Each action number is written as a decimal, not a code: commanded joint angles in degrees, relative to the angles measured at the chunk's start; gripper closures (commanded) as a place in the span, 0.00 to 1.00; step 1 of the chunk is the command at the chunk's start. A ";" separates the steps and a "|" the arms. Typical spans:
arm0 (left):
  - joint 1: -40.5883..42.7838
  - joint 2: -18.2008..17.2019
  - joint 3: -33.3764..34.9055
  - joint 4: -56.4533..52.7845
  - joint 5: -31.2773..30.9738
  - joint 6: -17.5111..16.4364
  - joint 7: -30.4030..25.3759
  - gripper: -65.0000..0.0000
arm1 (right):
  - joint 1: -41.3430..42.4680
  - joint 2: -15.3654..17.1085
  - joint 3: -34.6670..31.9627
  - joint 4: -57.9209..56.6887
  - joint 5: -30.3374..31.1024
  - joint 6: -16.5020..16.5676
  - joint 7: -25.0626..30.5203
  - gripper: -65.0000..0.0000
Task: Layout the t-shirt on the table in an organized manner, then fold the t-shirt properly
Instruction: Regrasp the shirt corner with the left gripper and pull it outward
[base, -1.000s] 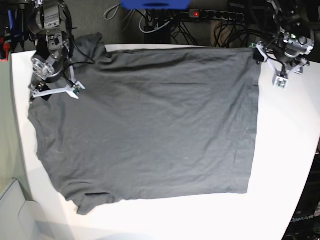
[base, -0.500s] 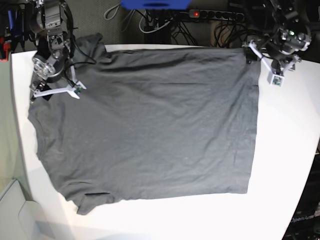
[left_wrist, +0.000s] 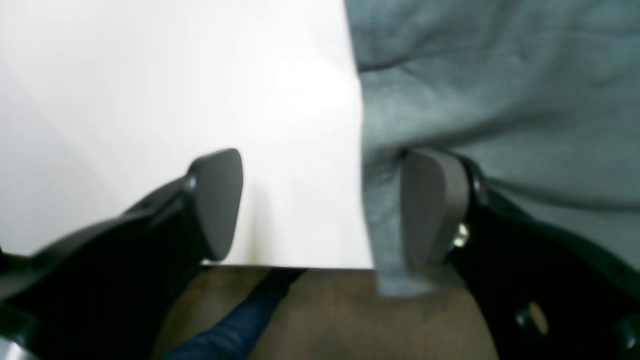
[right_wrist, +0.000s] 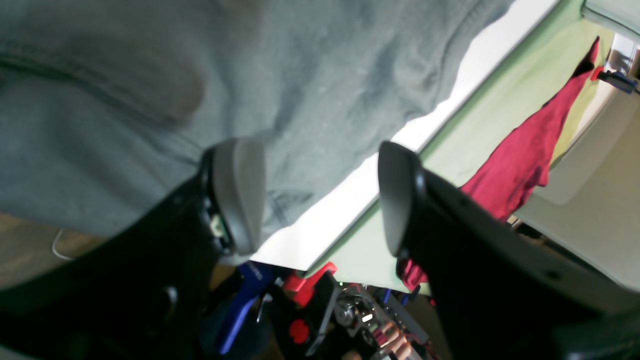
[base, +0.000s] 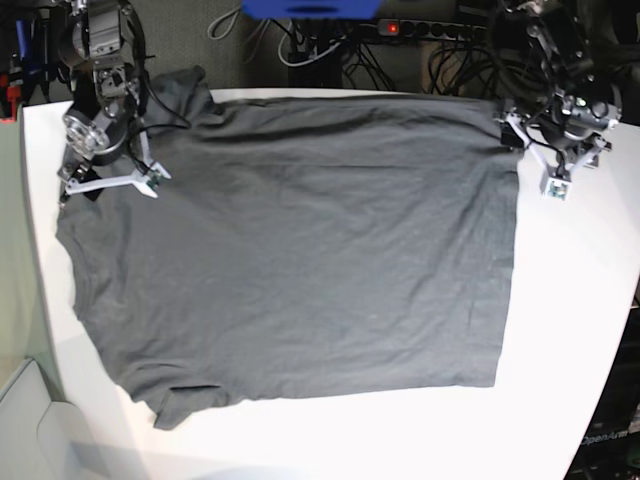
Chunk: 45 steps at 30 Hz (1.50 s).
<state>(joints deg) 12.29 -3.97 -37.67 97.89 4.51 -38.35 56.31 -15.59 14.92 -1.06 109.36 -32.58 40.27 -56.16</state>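
The t-shirt (base: 300, 250) lies spread nearly flat on the table (base: 570, 300), covering most of it. Its long axis runs across the base view, collar end toward that view's left, hem along its right. All places below are given relative to the shirt.

Item 1, base-view left: the right gripper (base: 110, 180) sits over the shirt's far collar-end corner, at the shoulder and sleeve. In the right wrist view the right gripper (right_wrist: 320, 195) stands part open and empty; 1 pad (right_wrist: 240, 192) is above fabric, the other beyond the shirt's edge. Whether the pad touches cloth cannot be told.

Item 2, base-view right: the left gripper (base: 548, 150) sits at the shirt's far hem corner, where the fabric reaches the table's far edge. In the left wrist view the left gripper (left_wrist: 320, 210) is likewise part open and grasps nothing; its 2 pads straddle the hem edge, 1 over bare table, 1 over cloth.

Judgement: the layout looks largely done. Each arm is nearest its own far corner, so a fold would likely begin by closing on those 2 corners.
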 joint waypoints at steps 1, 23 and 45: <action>-0.47 -0.65 -0.18 0.00 0.01 0.24 -0.62 0.27 | 0.25 0.51 0.31 0.92 -0.61 -0.27 -0.06 0.44; -2.05 -6.10 -0.26 -9.23 -0.34 0.33 -6.25 0.27 | 0.25 0.69 0.40 1.19 -0.70 -0.27 -0.06 0.44; -2.14 -4.78 -2.90 7.21 -0.43 -0.29 3.33 0.26 | 0.87 0.42 3.65 1.28 -0.78 -0.27 0.38 0.44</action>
<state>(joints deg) 10.44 -8.27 -40.10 104.12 3.79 -38.96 59.11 -15.11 14.76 2.31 109.51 -32.60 40.27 -55.72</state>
